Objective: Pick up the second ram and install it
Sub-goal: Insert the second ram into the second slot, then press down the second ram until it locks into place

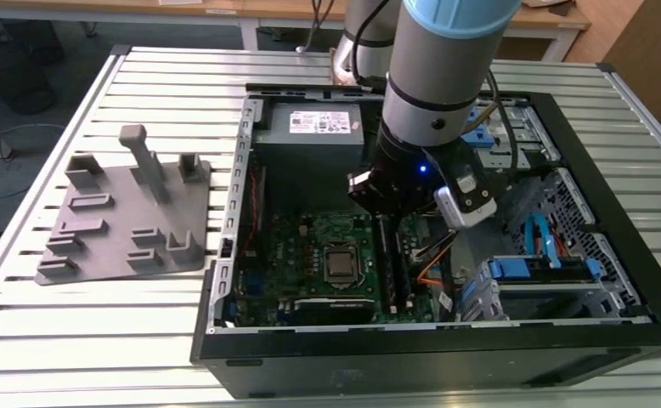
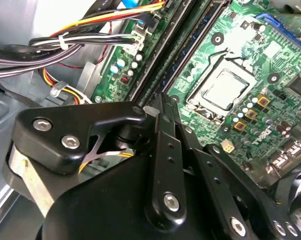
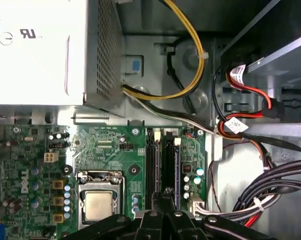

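My gripper (image 1: 385, 212) reaches down inside the open computer case (image 1: 223, 255), over the memory slots of the green motherboard (image 3: 115, 150). In both wrist views its black fingers (image 2: 163, 130) stand pressed together. The second ram (image 3: 173, 165) shows edge-on as a thin dark strip with a blue edge. It stands in line with the slot beside the empty black slot (image 3: 150, 165). The gripper (image 3: 165, 194) is shut over the strip's top edge. I cannot tell how deep the strip sits in its slot. The processor socket (image 3: 98, 202) lies beside the slots.
A silver power supply (image 1: 313, 127) fills the case's far end, and its yellow and black cables (image 3: 190, 60) run close by the slots. Blue drive bays (image 1: 540, 268) stand at the exterior view's right. A grey holder block (image 1: 127, 212) rests on the slatted table outside the case.
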### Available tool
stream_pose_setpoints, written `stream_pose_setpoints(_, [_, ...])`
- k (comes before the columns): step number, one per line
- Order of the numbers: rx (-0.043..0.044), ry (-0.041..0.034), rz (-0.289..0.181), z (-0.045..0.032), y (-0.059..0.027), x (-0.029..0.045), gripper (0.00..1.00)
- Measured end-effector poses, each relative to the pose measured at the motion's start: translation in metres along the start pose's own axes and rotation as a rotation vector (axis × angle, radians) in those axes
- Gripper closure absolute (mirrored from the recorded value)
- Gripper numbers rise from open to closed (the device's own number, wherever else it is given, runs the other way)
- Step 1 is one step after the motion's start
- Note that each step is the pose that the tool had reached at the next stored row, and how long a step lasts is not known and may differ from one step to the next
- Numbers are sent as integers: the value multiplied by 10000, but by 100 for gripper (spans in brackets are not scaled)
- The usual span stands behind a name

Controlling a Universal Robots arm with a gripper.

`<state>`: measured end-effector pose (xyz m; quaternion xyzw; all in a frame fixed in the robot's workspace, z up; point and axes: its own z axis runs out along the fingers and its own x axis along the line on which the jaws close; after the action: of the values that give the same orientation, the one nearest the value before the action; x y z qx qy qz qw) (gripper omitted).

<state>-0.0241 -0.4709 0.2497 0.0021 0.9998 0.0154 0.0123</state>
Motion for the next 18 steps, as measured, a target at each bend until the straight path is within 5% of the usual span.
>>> stream_pose_setpoints(11, [-4, -1, 1, 4, 2, 0, 89])
stream_pose_setpoints(18, [-1, 1, 1, 128, 77, 4, 89])
